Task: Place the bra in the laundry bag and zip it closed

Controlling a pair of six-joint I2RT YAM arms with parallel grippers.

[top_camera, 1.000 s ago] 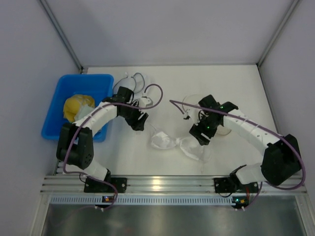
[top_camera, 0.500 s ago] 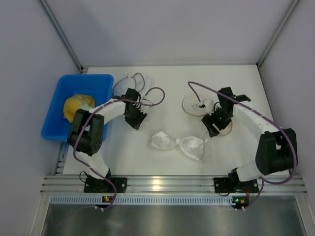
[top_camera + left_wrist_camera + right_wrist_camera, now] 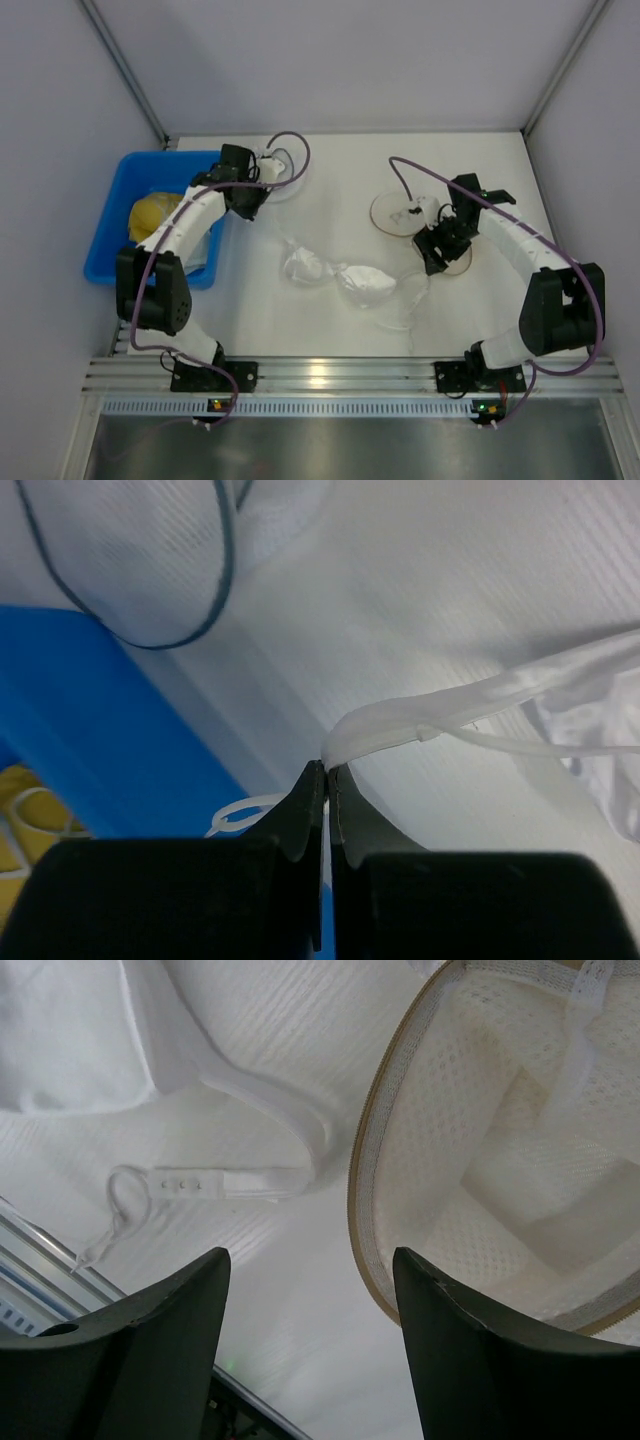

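**Left claw pinches a bra strap; bag lies unzipped by the right claw**

The left claw (image 3: 325,775) is pressed shut on a thin pale strap of the bra (image 3: 340,278). The strap runs out to the right of its tips toward the two moulded cups. These lie on the bench (image 3: 340,165), well away from that claw and between the two arms. The right claw (image 3: 308,1260) stands wide with nothing in it. Just ahead and to the right of it lies the laundry bag (image 3: 362,1170), with its tan rim gaping. To its left lies the hook-and-eye end of the bra's band.

The bra looks light and limp. The cups are rounded and will likely spring back if squashed, while the narrow, smooth straps may slide through a pinch. A pull on a strap will probably drag the cups, not lift them. A surer hold would be a cup edge or the bridge between the cups. The bag is floppy, translucent mesh and may shift unless its rim is pinned.

Above the left claw's tips sits a black-rimmed mesh pouch (image 3: 120,550), and to their left a blue bin (image 3: 105,235) with yellow cloth (image 3: 155,215).
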